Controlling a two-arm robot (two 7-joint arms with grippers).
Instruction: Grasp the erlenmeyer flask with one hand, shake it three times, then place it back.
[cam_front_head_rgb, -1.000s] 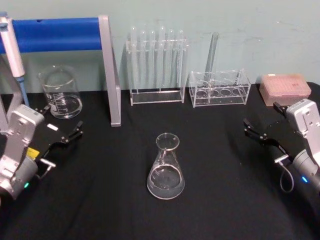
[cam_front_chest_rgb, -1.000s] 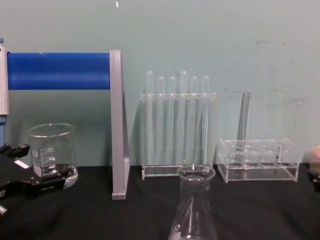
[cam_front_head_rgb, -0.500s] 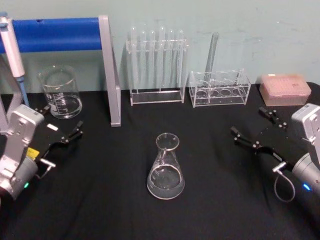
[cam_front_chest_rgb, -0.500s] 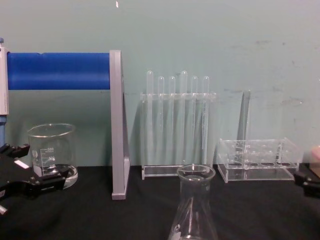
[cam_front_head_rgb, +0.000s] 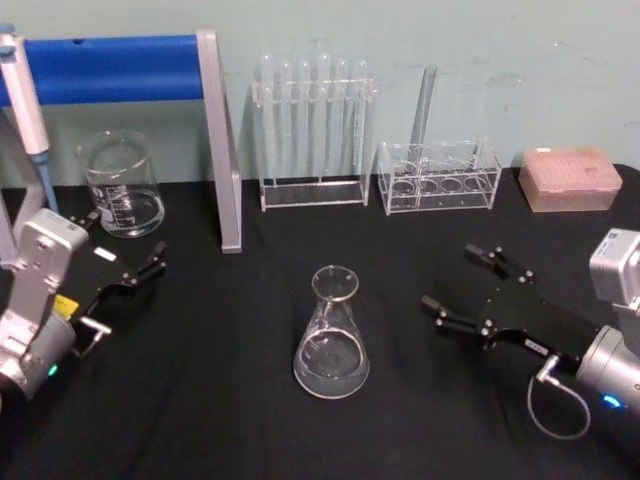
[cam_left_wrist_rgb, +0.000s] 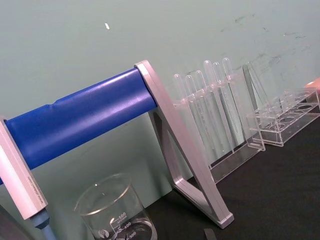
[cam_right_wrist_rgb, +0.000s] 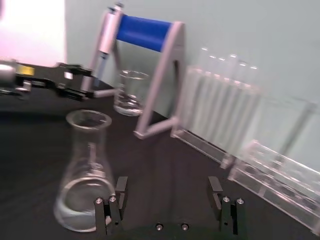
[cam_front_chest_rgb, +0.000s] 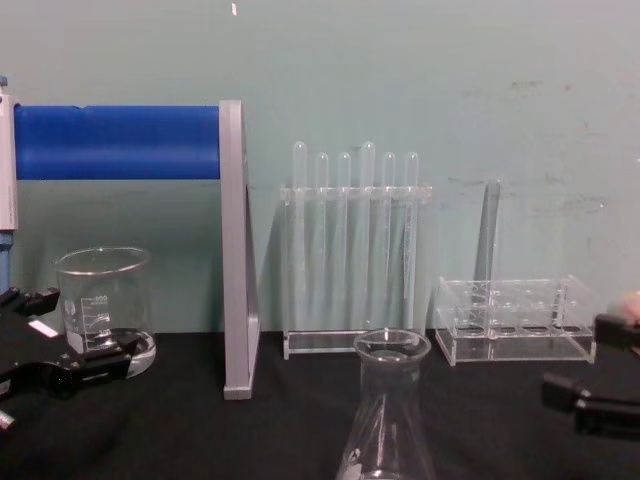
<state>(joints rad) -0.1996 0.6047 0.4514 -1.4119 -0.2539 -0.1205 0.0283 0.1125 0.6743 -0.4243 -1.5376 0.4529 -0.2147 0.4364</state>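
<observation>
Black table (cam_front_head_rgb: 230, 430) bears the upright flask (cam_front_head_rgb: 332, 335). Near its right side is the right gripper (cam_front_head_rgb: 450, 276), fingers apart; the left gripper (cam_front_head_rgb: 122, 243), likewise apart, sits far left.

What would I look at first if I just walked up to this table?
Probably the clear erlenmeyer flask, standing alone in the middle of the black table, with the right gripper open just to its right, pointing at it but not touching. Behind, by the wall, are a big blue bar on a grey stand and a rack of tall test tubes; the left gripper sits open at the left, near the beaker.
</observation>
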